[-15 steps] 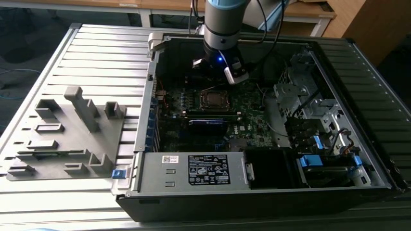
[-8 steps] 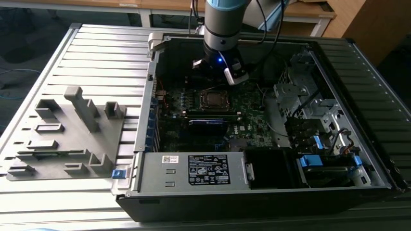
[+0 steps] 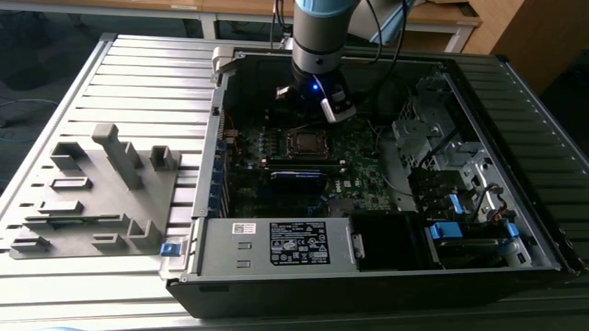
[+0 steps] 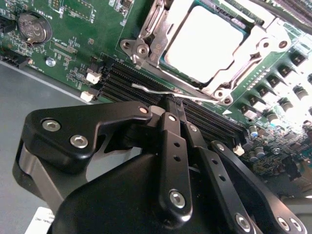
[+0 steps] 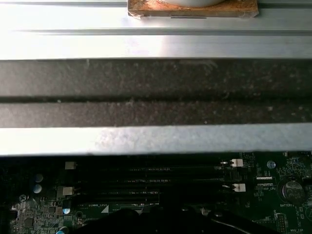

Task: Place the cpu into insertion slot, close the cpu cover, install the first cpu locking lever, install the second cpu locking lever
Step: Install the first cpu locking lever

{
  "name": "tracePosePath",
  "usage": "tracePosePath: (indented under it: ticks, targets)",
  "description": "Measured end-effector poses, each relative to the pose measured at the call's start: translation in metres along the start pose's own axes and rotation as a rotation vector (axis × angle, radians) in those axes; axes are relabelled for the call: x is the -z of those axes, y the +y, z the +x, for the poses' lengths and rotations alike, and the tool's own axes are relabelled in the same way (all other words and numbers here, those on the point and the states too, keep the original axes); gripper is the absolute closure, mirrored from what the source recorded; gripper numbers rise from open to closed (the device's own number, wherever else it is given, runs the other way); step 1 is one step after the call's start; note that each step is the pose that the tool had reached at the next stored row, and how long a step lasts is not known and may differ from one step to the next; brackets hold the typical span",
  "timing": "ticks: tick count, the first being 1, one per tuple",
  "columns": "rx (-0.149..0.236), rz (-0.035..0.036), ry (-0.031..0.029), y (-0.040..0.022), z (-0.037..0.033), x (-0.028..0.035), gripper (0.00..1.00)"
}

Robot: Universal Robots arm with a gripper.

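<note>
Nearest the lens in the second wrist view, the gripper [image 4: 174,104] has its jaws pinched narrow, almost together, with nothing seen between them. The tips hang over the black memory slots [image 4: 122,82], just short of a thin lever [image 4: 152,90] whose long axis runs across them along the socket's near edge. Left to right, a coin battery [image 4: 31,27] sits well aside, then the cover [image 4: 152,29] lies down around the cpu [image 4: 204,41], seated flat beyond the lever, then capacitors [image 4: 288,105]. Nothing stands between tips and lever, though I cannot tell whether it is latched.
</note>
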State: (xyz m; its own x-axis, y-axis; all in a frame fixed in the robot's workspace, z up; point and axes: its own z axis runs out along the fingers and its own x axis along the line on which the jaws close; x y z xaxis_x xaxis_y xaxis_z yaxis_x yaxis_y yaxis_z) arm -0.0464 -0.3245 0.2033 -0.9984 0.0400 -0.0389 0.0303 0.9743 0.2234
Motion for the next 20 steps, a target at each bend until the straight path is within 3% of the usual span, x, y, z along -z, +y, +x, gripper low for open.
tracePosePath:
  ticks: [20]
  targets:
    - [-0.01,0.0017,-0.0024,-0.0003,-0.0021,-0.0003,0.89]
